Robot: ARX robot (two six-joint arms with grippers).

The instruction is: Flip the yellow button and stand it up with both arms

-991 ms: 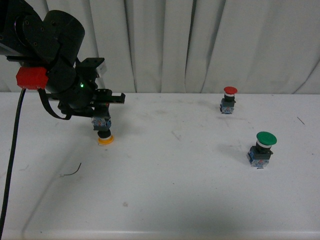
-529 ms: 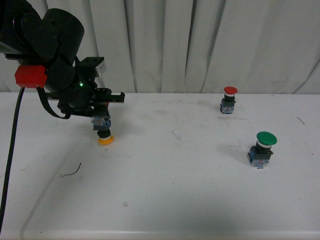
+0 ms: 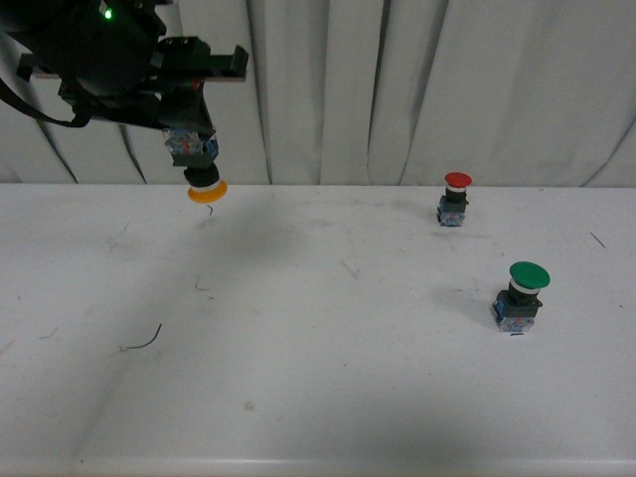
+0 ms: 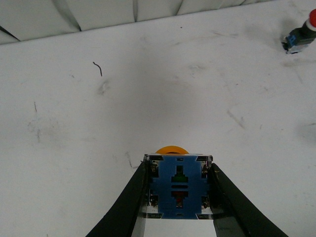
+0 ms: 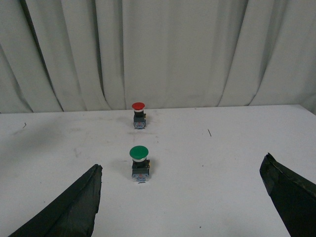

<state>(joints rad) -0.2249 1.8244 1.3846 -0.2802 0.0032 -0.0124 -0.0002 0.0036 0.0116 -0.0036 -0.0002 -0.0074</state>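
While the left gripper (image 4: 180, 197) clamps its blue block base, the yellow button (image 3: 201, 171) hangs cap-down, high above the table (image 3: 318, 378), far left. It looks light and rigid; the flat-sided base grips better than the rounded cap. The right gripper (image 5: 181, 168) is spread, empty.

1. The white table (image 3: 397, 397) bears faint scuffs and dark marks.
2. A pale, pleated curtain (image 3: 397, 89) hangs behind its far edge.
3. Soft, even light; a dim shadow lies toward the left edge.
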